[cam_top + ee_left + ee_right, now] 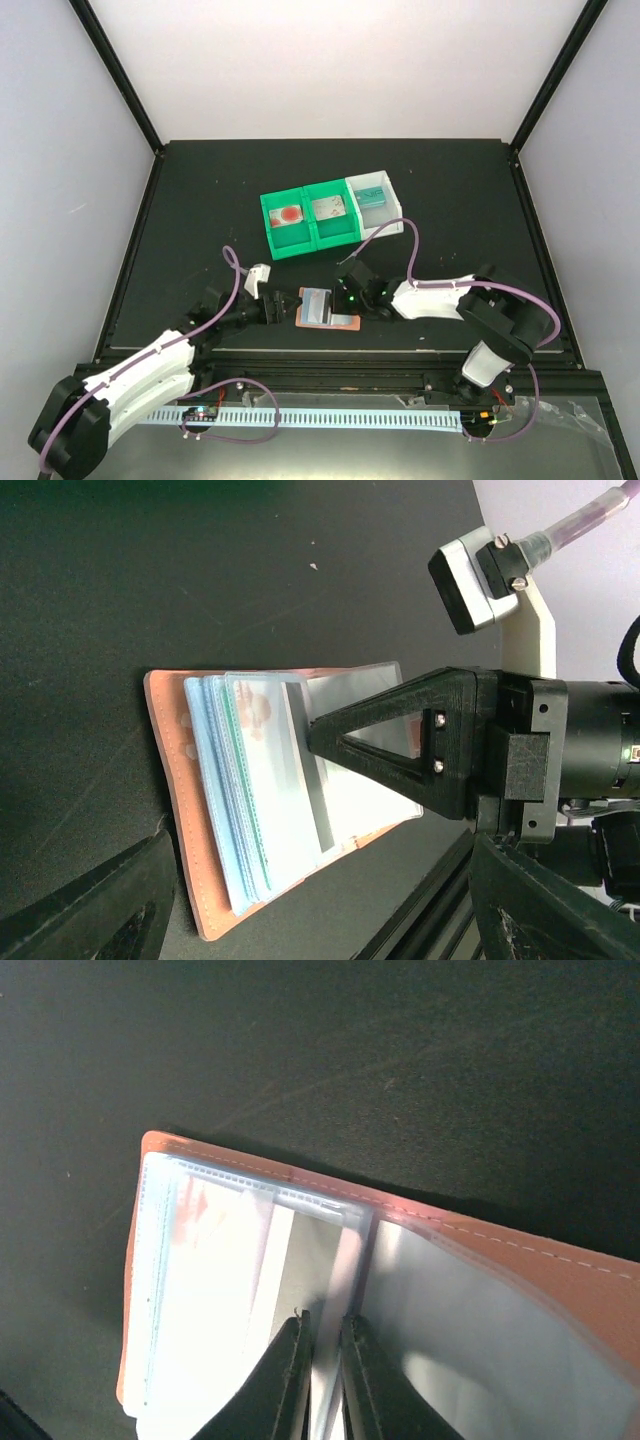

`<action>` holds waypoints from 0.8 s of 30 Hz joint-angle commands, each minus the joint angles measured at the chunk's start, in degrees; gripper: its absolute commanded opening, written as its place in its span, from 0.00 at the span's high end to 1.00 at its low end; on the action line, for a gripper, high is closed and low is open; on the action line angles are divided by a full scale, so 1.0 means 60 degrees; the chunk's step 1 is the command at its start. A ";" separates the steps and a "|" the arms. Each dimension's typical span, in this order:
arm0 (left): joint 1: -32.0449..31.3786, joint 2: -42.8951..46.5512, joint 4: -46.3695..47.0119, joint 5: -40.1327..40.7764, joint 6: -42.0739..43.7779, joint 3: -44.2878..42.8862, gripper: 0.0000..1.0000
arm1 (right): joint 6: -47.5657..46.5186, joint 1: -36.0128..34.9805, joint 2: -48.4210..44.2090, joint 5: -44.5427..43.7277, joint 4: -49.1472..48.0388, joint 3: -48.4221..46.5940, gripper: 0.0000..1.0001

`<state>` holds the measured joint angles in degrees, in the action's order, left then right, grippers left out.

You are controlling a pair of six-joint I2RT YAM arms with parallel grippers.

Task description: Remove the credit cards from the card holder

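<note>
The card holder (pixel 343 322) lies open on the black table between my two grippers, salmon leather outside with clear, pale blue sleeves. It also shows in the left wrist view (pixel 168 780) and the right wrist view (pixel 520 1255). A white credit card (pixel 285 770) with a dark stripe sits in the top sleeve (pixel 230 1290). My right gripper (pixel 337 300) points down at this card's edge (pixel 313 735); its jaws (pixel 325 1335) are pinched almost together on that edge. My left gripper (pixel 278 305) is wide open at the holder's left side (pixel 315 890), holding nothing.
Behind the holder stand two joined green trays (pixel 266 206) and a white tray (pixel 392 186). One holds a white card with a red mark (pixel 290 214), one a pale card (pixel 328 208), one a teal card (pixel 374 197). The table's near edge rail lies just below the holder.
</note>
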<state>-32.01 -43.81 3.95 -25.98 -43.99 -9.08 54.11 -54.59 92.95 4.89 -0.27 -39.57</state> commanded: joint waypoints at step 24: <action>-0.0552 -0.2572 0.3568 -0.1354 -0.0989 -0.0217 0.16 | 0.0290 -0.0087 0.0395 0.0006 -0.1662 0.1405 0.99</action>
<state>-34.83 -55.83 19.18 -31.92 -49.36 -9.08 55.05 -54.68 93.06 5.13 -12.78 -33.23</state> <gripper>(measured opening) 0.834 0.009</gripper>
